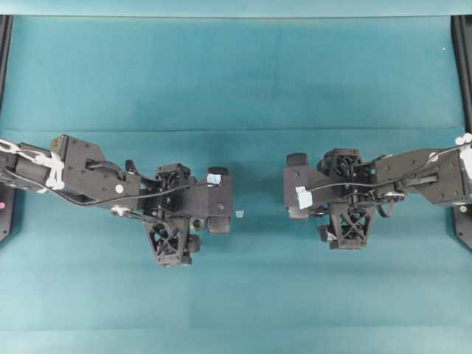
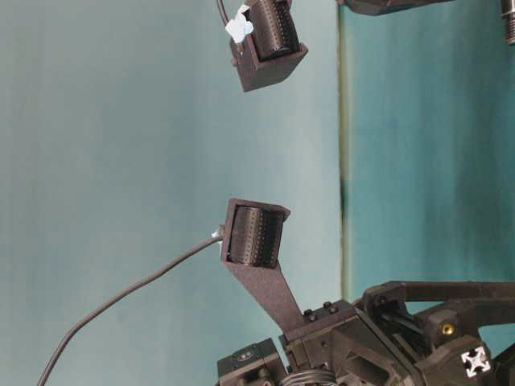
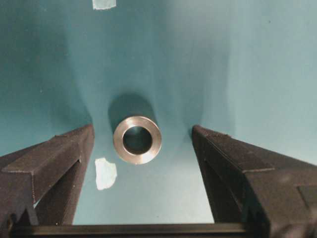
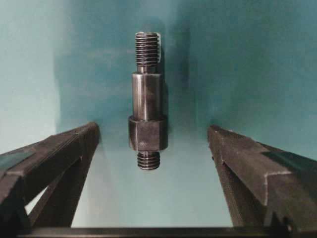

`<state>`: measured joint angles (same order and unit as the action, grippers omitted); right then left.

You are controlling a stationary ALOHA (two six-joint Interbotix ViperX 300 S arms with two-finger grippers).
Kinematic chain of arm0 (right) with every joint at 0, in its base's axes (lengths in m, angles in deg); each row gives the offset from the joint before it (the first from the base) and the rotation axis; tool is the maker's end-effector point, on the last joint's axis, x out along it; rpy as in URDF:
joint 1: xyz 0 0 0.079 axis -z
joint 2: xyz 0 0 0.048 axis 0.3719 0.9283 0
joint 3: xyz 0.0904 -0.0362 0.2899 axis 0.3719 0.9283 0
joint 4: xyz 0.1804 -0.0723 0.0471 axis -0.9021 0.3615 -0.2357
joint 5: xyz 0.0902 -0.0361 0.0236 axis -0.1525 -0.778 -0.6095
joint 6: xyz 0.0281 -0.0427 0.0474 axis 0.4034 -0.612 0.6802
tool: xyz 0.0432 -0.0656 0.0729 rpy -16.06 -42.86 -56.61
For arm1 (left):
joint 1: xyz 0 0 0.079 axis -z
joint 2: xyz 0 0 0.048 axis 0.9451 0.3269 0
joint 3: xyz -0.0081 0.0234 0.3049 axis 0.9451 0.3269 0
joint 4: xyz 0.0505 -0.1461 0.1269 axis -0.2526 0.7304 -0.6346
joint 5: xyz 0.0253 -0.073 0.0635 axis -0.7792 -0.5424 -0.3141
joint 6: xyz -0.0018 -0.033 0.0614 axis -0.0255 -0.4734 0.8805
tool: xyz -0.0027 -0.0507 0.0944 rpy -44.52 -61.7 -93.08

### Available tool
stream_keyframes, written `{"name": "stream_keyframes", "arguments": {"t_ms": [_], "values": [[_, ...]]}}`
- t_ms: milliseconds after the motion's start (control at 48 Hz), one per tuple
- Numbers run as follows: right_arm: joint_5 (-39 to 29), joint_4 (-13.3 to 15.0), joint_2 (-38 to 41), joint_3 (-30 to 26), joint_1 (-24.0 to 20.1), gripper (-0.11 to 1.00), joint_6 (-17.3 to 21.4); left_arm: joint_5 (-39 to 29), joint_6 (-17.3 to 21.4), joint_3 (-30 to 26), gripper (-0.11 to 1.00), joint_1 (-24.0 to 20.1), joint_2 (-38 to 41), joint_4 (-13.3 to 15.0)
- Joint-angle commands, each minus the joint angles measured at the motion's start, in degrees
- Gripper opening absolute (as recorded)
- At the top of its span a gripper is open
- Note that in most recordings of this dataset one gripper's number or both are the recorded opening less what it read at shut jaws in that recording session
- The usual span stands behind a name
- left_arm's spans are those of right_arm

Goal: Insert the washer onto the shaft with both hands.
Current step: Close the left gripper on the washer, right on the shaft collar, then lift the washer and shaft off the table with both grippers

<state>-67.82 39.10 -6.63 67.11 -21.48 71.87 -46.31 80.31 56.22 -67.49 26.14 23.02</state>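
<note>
Teal tabletop with scraps of pale tape

A teal mat (image 1: 236,74) covers the table, with black frame rails (image 1: 6,44) at its 9 and 3 o'clock edges. A small pale tape bit (image 1: 240,214) lies near the centre; in the left wrist view, one tape scrap (image 3: 105,173) sits at 7 o'clock, another (image 3: 104,4) at 12 o'clock.
</note>
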Motion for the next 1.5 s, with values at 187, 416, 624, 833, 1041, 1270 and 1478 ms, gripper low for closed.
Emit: {"name": "stream_keyframes", "arguments": {"t_ms": [187, 416, 624, 833, 1041, 1270, 1478], "values": [[0.18, 0.00, -0.18, -0.26, -0.09, 0.93, -0.44, 0.62, -0.09, -0.18, 0.84, -0.09, -0.26, -0.09], [0.18, 0.00, 0.00, -0.18, -0.09, 0.92, -0.35, 0.62, -0.35, -0.18, 0.84, -0.09, -0.35, -0.09], [0.18, 0.00, 0.09, -0.26, -0.18, 0.80, -0.70, 0.62, -0.44, -0.18, 0.81, -0.09, -0.35, -0.18], [0.18, 0.00, 0.09, -0.18, -0.09, 0.52, -0.44, 0.62, -0.35, -0.09, 0.56, 0.18, -0.35, -0.09], [0.18, 0.00, 0.09, -0.18, 0.62, 0.26, -0.44, 0.44, 0.09, 0.18, 0.37, 0.18, -0.53, -0.09], [0.18, 0.00, 0.09, -0.09, 0.79, 0.07, -0.44, 0.62, 0.44, 0.35, 0.37, 0.18, -0.70, -0.09], [0.18, -0.18, 0.09, 0.53, 0.97, 0.01, -0.35, 0.62, 0.44, 0.35, 0.37, 0.26, -0.79, -0.09]]}}
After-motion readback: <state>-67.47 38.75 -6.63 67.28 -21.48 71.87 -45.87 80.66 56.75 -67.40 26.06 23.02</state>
